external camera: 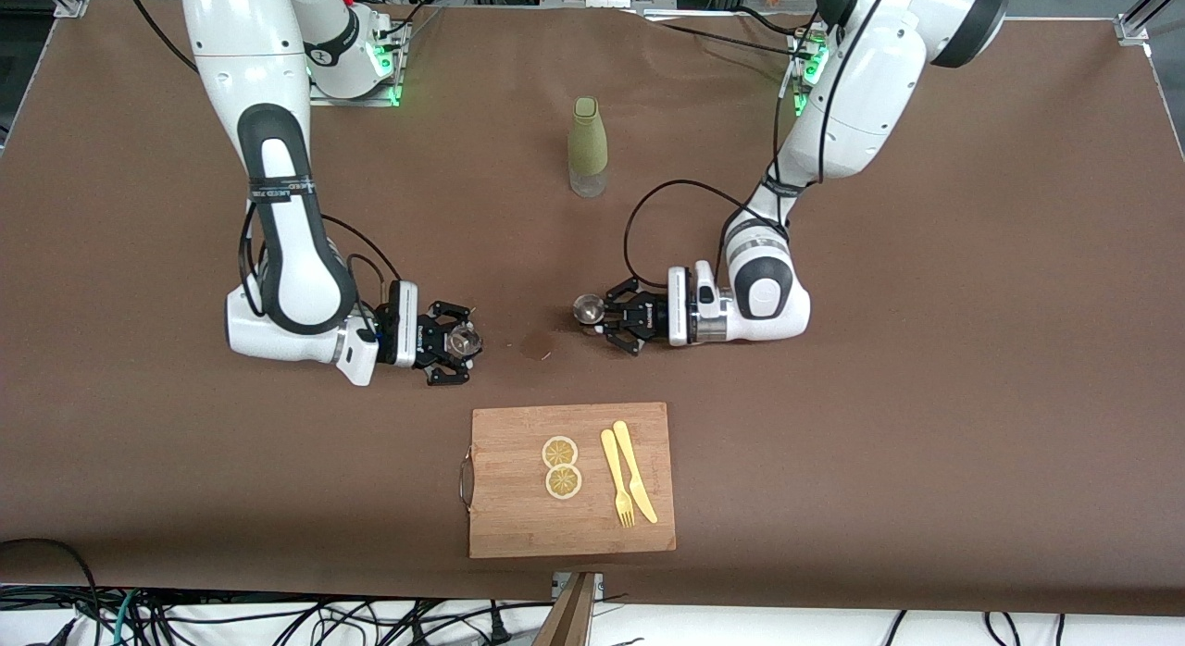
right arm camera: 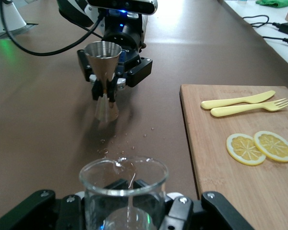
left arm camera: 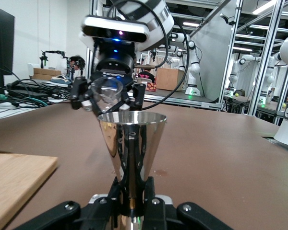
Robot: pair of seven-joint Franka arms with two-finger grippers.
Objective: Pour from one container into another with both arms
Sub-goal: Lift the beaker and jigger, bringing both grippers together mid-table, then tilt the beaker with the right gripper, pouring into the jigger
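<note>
A steel double-cone jigger point(external camera: 587, 308) is held upright above the brown table, and my left gripper point(external camera: 606, 320) is shut on its narrow waist. In the left wrist view the jigger point(left arm camera: 131, 143) rises straight out of the left gripper point(left arm camera: 133, 194). A clear glass beaker point(external camera: 464, 339) sits in my right gripper point(external camera: 454, 343), well above the table toward the right arm's end; the gripper is shut on it. In the right wrist view the beaker point(right arm camera: 124, 179) fills the foreground, with the jigger point(right arm camera: 104, 72) facing it. Both grippers point at each other, a short gap apart.
A wet patch point(external camera: 535, 348) and droplets point(right arm camera: 116, 143) lie on the table between the grippers. A green bottle point(external camera: 588, 146) stands farther from the front camera. Nearer to it lies a wooden board point(external camera: 518, 526) with two lemon slices point(external camera: 561, 466), a yellow fork point(external camera: 616, 479) and knife point(external camera: 635, 470).
</note>
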